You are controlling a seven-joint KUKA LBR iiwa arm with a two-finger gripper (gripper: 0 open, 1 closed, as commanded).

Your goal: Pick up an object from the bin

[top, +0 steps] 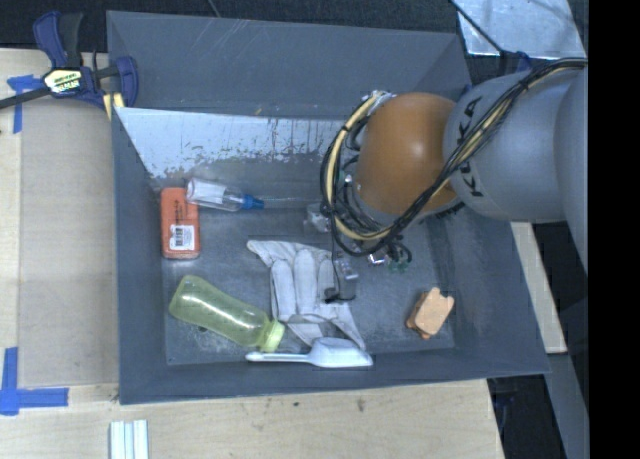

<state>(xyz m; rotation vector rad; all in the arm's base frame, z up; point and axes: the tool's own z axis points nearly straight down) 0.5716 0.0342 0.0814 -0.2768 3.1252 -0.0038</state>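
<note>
My gripper point(340, 285) hangs below the arm's wrist, low in the middle of the bin. Its tip is down on the right edge of a crumpled white glove-like cloth point(296, 282). A white plastic scoop point(322, 353) lies along the front wall just below that cloth. To the right of the gripper, apart from it, sits a tan spongy chunk point(431, 313).
A yellow-green translucent bottle point(220, 313) lies at the front left. An orange labelled block point(180, 224) stands by the left wall, and a clear tube with a blue tip point(222, 196) lies behind it. The arm and its cables cover the bin's back right.
</note>
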